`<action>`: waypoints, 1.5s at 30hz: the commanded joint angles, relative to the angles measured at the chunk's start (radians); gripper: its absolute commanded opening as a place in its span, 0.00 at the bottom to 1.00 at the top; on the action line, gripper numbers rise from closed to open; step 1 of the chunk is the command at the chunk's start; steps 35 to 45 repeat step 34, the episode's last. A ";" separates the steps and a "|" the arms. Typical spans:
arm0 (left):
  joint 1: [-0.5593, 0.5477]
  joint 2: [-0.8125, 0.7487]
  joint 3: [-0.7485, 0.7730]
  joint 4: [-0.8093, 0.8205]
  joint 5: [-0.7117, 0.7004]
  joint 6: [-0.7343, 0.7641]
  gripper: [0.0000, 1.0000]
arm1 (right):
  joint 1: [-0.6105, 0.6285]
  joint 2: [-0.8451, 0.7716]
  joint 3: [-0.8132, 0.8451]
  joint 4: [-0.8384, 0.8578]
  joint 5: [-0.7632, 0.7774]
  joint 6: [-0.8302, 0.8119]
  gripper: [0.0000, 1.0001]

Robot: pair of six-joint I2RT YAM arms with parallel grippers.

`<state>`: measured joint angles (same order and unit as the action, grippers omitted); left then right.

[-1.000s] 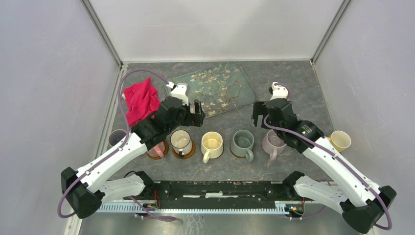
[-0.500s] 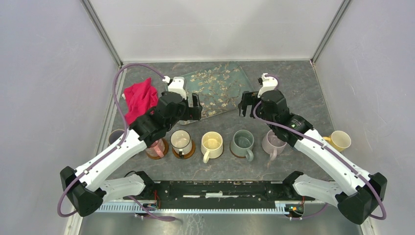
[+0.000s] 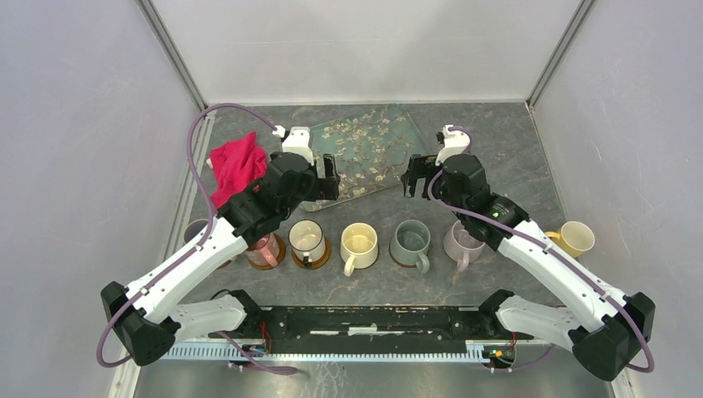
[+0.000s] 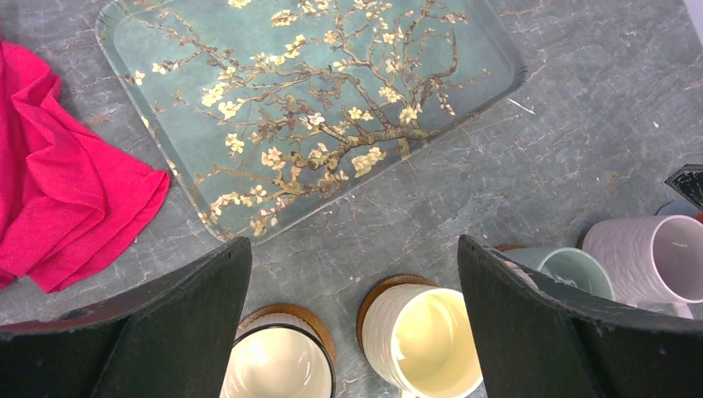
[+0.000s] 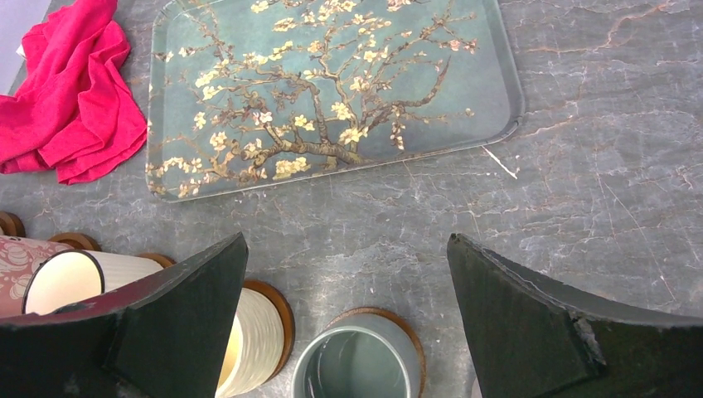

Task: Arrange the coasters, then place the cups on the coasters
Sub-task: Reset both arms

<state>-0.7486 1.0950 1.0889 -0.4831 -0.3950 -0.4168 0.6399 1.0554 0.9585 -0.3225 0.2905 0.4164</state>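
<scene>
Jaws apart, empty: left gripper (image 4: 352,242) and right gripper (image 5: 346,240); yellow cup (image 3: 574,238), probably coasterless: rigid, slick, breakable; pinch its rim.

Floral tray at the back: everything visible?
The tray is rectangular with rounded corners and a low rim, glossy teal, printed with brown branches and cream blossoms. It lies flat, skewed, on the marbled table, behind the mugs, nothing on it. The red cloth lies off its left end; contact unclear.
</scene>
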 commanded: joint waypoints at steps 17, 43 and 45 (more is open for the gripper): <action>-0.003 0.005 0.037 0.006 -0.004 -0.006 1.00 | 0.003 -0.026 -0.009 0.043 -0.014 -0.003 0.98; -0.003 0.027 0.045 0.009 0.019 0.007 1.00 | 0.004 -0.025 -0.003 0.032 -0.013 -0.011 0.98; -0.003 0.027 0.045 0.009 0.019 0.007 1.00 | 0.004 -0.025 -0.003 0.032 -0.013 -0.011 0.98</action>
